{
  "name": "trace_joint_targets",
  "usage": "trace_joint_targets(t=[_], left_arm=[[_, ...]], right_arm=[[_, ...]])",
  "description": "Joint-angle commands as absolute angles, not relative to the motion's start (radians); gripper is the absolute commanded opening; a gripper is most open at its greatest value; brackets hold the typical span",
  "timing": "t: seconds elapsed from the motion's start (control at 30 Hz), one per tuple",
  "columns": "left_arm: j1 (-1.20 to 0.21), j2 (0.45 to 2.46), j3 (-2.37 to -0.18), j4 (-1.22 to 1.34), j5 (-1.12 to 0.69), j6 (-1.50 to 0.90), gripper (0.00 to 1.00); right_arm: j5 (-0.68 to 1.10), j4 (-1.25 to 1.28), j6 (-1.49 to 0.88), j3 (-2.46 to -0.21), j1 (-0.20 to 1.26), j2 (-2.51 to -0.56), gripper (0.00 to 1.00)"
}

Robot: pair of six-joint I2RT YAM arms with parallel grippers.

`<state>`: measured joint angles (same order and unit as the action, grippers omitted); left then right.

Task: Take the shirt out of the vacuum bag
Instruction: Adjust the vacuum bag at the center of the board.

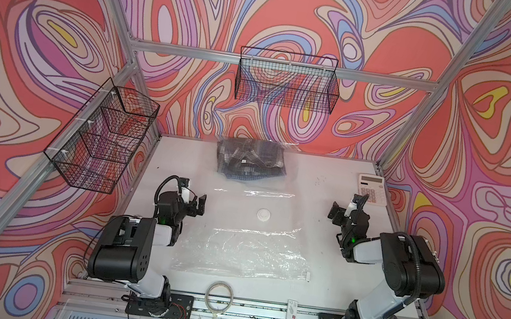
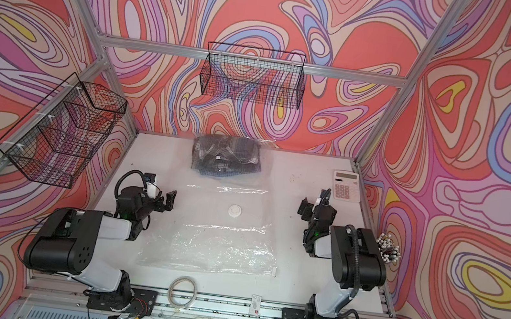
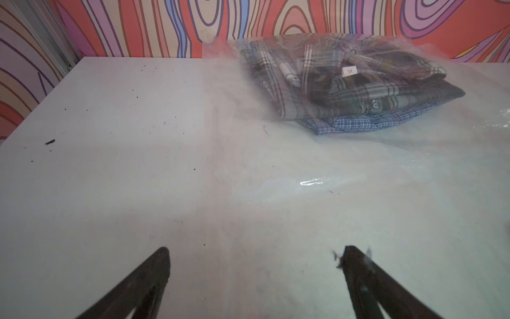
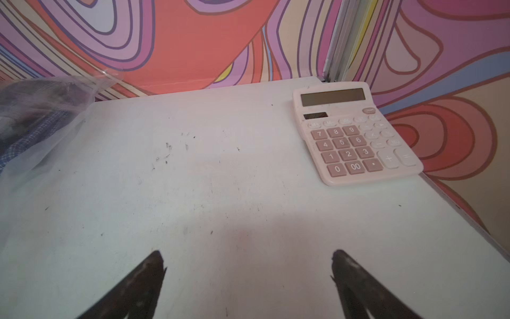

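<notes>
Clear crinkly vacuum bag [image 1: 247, 233] holding plaid shirt [image 1: 248, 161].

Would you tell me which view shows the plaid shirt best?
The left wrist view: the plaid shirt is close, its XL tag readable. Both top views show it small; the right wrist view catches only a blurred edge.

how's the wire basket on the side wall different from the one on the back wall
The side basket is split by wire dividers into compartments; the back basket is one undivided trough. The back basket looks longer and slimmer, while the side basket looks deeper. The side basket's far end looks angled, while the back basket's ends are square. Both are black wire mesh.
</notes>
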<state>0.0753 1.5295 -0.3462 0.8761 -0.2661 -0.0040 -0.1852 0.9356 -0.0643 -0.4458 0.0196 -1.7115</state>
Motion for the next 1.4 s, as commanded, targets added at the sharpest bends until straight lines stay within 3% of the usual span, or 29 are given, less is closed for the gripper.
trace_joint_targets(t=[0.0,1.27,1.3,1.37], left_arm=[[0.071,1.539,-0.359,0.922,-0.281,0.000,1.00],[0.071,1.542,-0.365,0.910,-0.267,-0.005,1.00],[0.071,1.542,-0.368,0.908,-0.267,-0.006,0.98],[0.071,1.540,-0.367,0.908,-0.266,-0.006,0.77]], right_arm=[[-0.176,0.968,-0.042,-0.464,0.024,-1.724,0.98],[-0.154,0.956,-0.049,-0.468,0.016,-1.723,0.98],[-0.147,0.954,-0.050,-0.468,0.013,-1.723,0.94],[-0.146,0.954,-0.051,-0.468,0.011,-1.723,0.83]])
